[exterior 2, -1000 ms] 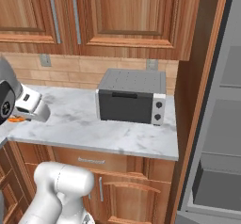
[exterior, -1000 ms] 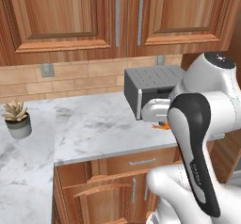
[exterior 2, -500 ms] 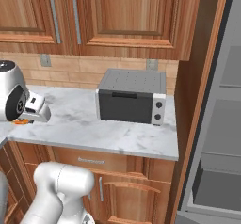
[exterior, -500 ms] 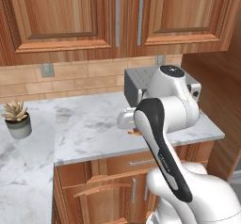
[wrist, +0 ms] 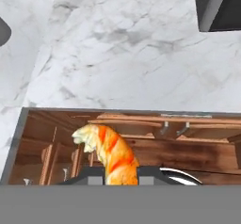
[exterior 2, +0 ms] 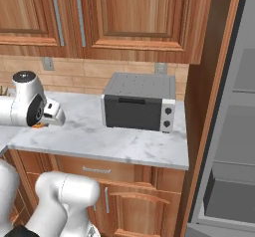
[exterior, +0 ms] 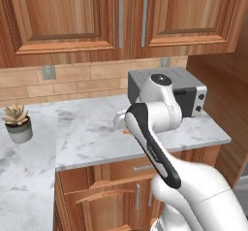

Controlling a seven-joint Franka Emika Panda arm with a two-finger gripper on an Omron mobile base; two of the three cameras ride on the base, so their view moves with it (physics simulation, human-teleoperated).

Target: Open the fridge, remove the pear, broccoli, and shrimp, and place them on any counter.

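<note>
Arm: bent high in front of the counter (exterior: 87, 138), near its front edge.
Gripper (wrist: 115, 173): squeezed tight on the shrimp (wrist: 109, 153).

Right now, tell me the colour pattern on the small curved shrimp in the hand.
Orange with paler yellowish bands on the small curved shrimp; clearest in the hand view.

Veined marble counter (exterior: 92, 138); glossy wood cabinets (exterior: 63, 16).

Brown wooden wall cabinets (exterior: 131, 16) hang above a tan brick backsplash (exterior: 87, 79). A wall outlet (exterior: 48, 72) sits above and to the right of the potted succulent (exterior: 17, 123).
</note>
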